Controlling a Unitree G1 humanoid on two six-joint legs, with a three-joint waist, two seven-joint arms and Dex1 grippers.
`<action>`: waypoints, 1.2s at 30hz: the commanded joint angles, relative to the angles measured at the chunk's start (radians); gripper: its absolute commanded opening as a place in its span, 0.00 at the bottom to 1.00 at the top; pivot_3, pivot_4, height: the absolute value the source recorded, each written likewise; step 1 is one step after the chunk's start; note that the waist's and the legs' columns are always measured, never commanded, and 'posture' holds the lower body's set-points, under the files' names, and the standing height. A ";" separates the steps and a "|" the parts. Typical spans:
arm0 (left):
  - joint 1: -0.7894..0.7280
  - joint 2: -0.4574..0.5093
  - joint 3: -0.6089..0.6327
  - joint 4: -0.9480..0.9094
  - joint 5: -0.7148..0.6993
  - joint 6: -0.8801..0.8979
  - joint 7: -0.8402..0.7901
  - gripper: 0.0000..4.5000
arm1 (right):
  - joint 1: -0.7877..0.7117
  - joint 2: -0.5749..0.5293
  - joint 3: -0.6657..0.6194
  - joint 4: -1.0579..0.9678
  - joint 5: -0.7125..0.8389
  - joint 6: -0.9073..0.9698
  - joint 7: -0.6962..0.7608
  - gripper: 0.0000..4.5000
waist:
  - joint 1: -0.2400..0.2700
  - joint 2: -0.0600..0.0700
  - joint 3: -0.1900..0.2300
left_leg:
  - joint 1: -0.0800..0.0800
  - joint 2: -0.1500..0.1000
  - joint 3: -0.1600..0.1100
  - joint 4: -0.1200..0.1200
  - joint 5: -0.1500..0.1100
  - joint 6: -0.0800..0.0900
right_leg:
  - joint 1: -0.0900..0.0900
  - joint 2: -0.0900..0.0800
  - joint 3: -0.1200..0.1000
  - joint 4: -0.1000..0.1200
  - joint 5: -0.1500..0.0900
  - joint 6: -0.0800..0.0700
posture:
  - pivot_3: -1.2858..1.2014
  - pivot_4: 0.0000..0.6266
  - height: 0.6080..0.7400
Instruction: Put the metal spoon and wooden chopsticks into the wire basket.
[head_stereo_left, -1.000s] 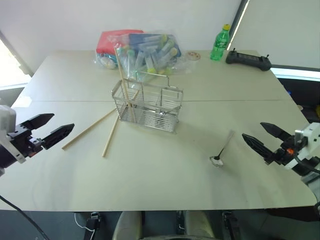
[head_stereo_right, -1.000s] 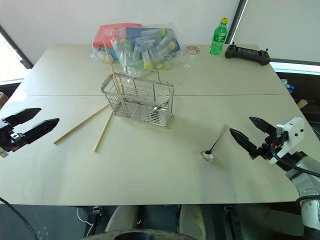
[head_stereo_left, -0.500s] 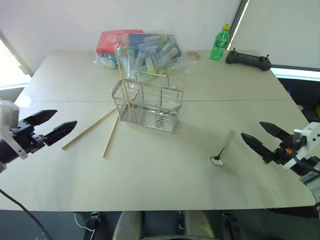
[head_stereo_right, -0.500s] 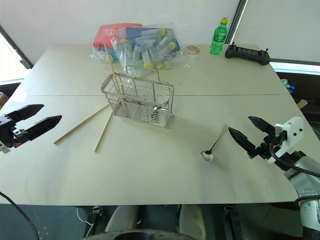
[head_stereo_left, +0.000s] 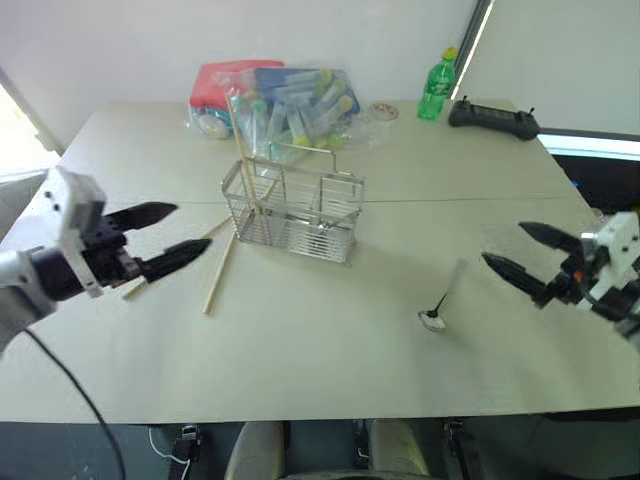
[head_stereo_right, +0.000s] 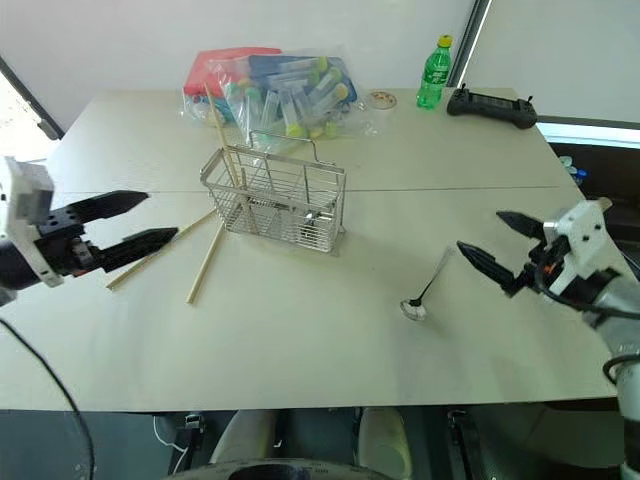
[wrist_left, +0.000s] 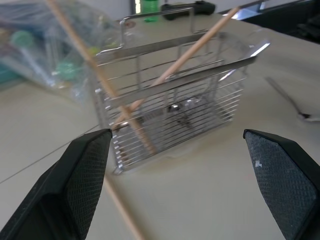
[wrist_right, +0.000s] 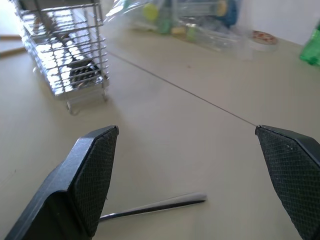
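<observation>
Holding both grippers wide open and empty, I see my left gripper (head_stereo_right: 128, 222) at frame left by two wooden chopsticks (head_stereo_right: 205, 264), my right gripper (head_stereo_right: 497, 243) beside the metal spoon (head_stereo_right: 424, 293), right of centre.

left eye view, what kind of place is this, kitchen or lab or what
Probably a lab or test room, not a kitchen: a plain pale table against a bare white wall, a clear bag of capped tubes and a black handheld controller at the far edge. The wire basket looks like a test prop.
</observation>
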 joint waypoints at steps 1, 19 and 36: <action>-0.061 0.010 -0.094 -0.058 -0.044 0.030 0.008 0.99 | -0.106 -0.091 0.081 0.063 -0.062 -0.051 0.116 1.00 | 0.001 0.000 0.000 | 0.000 0.000 -0.001 0.000 0.000 0.000 | 0.000 0.001 0.000 0.001 0.000 0.000 | 0.52 0.24 0.63; -0.236 0.002 -0.229 -0.080 -0.170 0.090 0.017 0.99 | -0.690 -0.101 0.803 0.517 -0.455 -0.798 0.703 1.00 | -0.009 -0.001 0.001 | 0.000 0.000 -0.002 0.000 0.001 -0.001 | 0.001 0.001 0.000 0.002 0.001 0.003 | 0.52 0.24 0.63; -0.230 0.045 -0.255 -0.140 -0.169 0.078 -0.025 0.99 | -0.927 0.085 1.062 1.098 -0.630 -1.286 0.703 1.00 | -0.021 -0.003 0.001 | 0.003 -0.001 -0.003 0.000 0.002 -0.004 | 0.004 0.002 0.000 0.003 0.004 0.005 | 0.52 0.24 0.63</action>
